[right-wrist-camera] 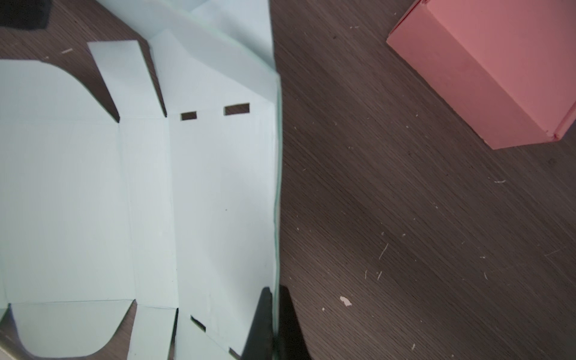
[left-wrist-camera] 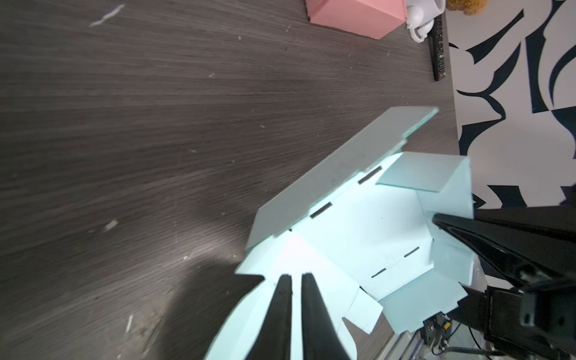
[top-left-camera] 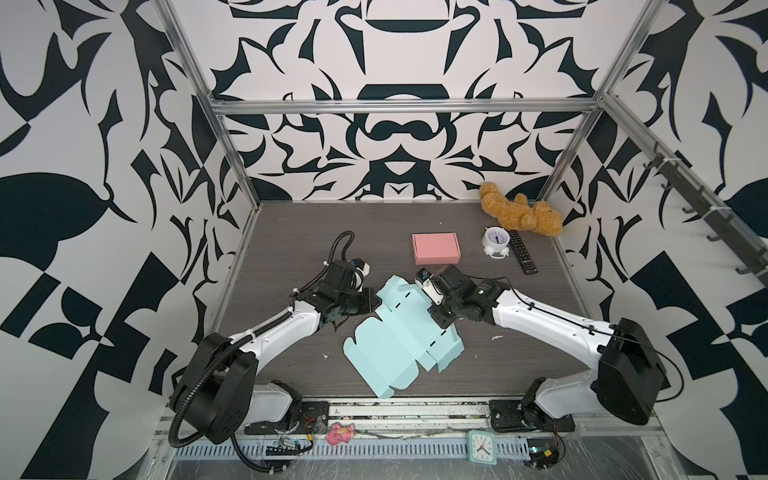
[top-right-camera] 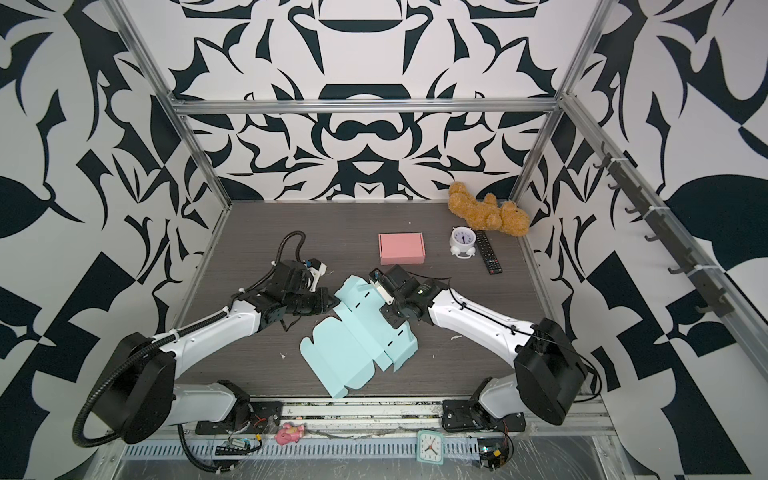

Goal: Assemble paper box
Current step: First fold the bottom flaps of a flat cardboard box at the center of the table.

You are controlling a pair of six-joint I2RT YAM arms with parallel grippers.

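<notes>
Right hand, we note, grasps the blue cardboard sheet by its raised edge; left hand, nearly clenched, touches its flap.

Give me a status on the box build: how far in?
Early. Done: the pink box stands closed at the back, and one long wall of the blue blank is folded up. In hand: the right claw pinches that wall's edge; the left claw, nearly closed, only touches a side flap. Left: the rest of the blank lies flat on the table, with no box shape yet.
</notes>
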